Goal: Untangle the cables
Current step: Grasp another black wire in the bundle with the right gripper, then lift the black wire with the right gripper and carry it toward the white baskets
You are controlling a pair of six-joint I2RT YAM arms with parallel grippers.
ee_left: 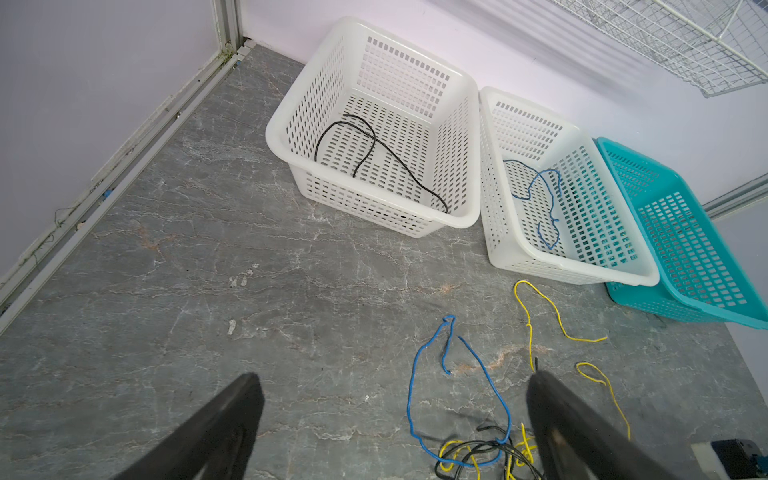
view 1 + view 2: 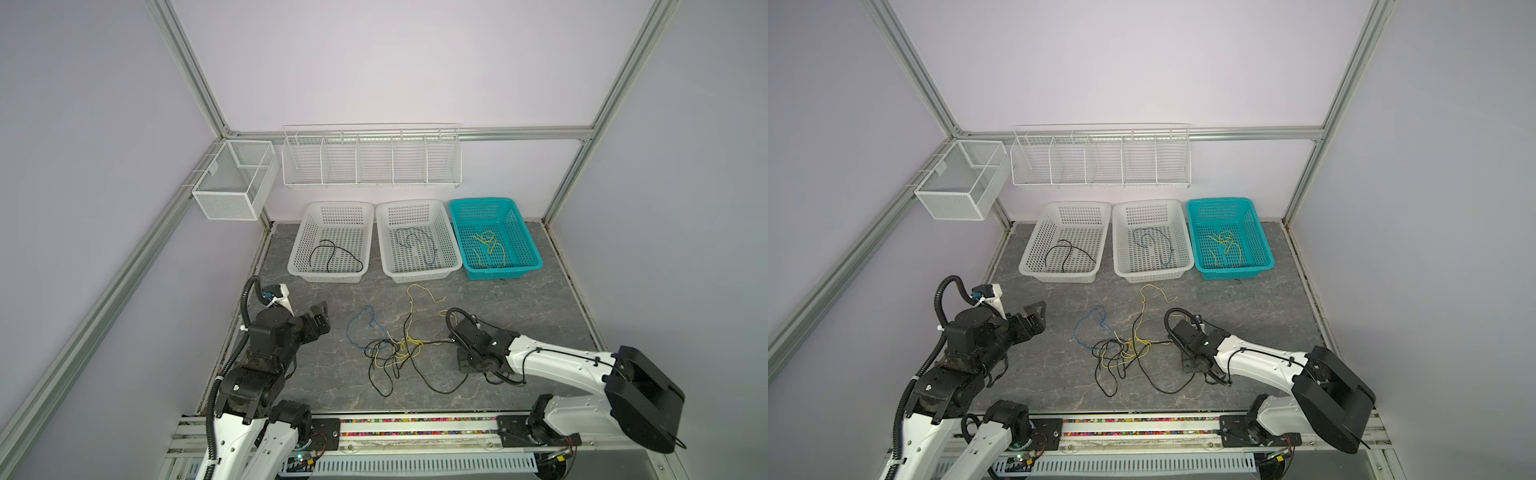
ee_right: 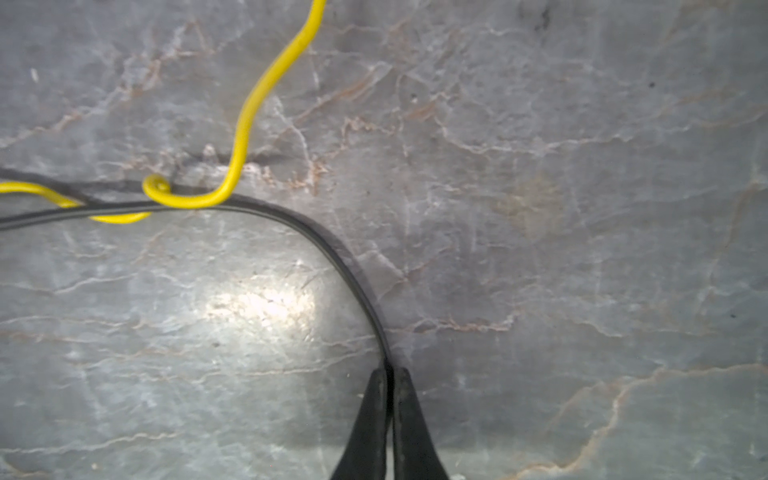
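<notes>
The cables lie in a black, blue and yellow tangle (image 2: 395, 349) (image 2: 1121, 349) mid-table. A blue loop (image 2: 353, 328) (image 1: 411, 395) spreads left of it and a yellow strand (image 2: 411, 299) (image 1: 540, 295) runs toward the baskets. My right gripper (image 2: 454, 340) (image 2: 1176, 343) (image 3: 388, 372) is down at the table, right of the tangle, shut on a black cable (image 3: 332, 249). A yellow strand (image 3: 249, 112) hooks over that cable further along. My left gripper (image 2: 320, 320) (image 2: 1036, 318) (image 1: 395, 378) hangs open left of the tangle, holding nothing.
Three baskets stand at the back: a white basket (image 2: 330, 276) with a black cable, a second white basket (image 2: 424, 274) with a dark blue one, and a teal basket (image 2: 505, 272) with a yellow one. A wire rack (image 2: 370, 158) and a mesh box (image 2: 232, 178) hang on the walls.
</notes>
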